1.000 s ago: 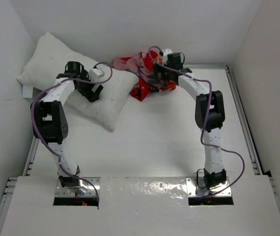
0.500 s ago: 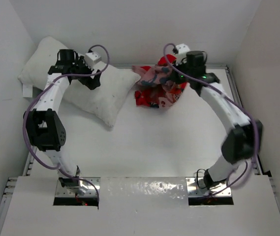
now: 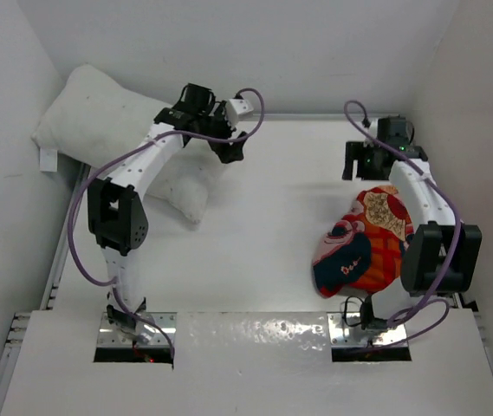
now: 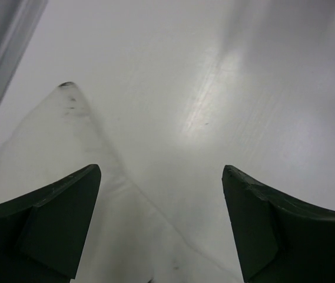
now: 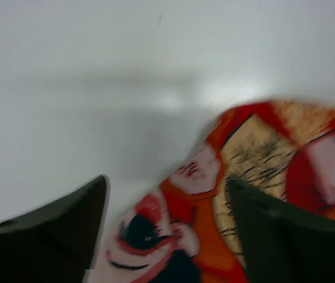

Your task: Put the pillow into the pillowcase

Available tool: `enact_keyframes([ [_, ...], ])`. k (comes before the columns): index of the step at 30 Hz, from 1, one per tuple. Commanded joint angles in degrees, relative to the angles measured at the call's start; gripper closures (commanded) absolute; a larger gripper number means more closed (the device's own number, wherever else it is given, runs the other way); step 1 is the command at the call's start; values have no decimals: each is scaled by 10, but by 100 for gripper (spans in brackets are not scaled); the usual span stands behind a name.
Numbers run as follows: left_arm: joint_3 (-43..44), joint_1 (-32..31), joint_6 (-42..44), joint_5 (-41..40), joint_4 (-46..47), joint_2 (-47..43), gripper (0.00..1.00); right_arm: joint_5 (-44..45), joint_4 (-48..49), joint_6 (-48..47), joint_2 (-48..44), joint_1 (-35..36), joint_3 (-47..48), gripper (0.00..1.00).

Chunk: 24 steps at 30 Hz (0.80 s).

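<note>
The white pillow (image 3: 99, 121) lies at the back left against the wall. My left gripper (image 3: 231, 152) is open and empty just past the pillow's right corner. In the left wrist view the pillow's corner (image 4: 61, 159) lies under the left finger, with part of the pillow and some bare table between the fingers of the left gripper (image 4: 160, 172). The red pillowcase (image 3: 363, 243) lies spread on the table at the right, cartoon faces up, partly under my right arm. My right gripper (image 3: 359, 169) is open above its far edge. In the right wrist view the pillowcase (image 5: 249, 159) sits below the open right gripper (image 5: 167, 181).
White walls close the table on the left, back and right. A metal rail (image 3: 426, 208) runs along the right edge and another along the left (image 3: 60, 260). A small white tag (image 3: 48, 160) sticks out at the pillow's left end.
The pillowcase has gone from a bunch at the back middle to lying spread at the right. My right gripper has swung right. My left gripper has moved right along the pillow to its corner.
</note>
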Motion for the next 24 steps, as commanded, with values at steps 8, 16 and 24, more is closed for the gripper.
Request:
enact_keyframes([
  [8,-18,9,-46,1,-19,-35,17,47,-196,-10,-19,89,-87,2],
  [16,-32,67,-107,36,-4,-58,17,6,-155,38,-101,255,-286,1],
  [24,-24,104,-95,10,-19,-90,17,69,-161,66,-19,277,-292,91],
])
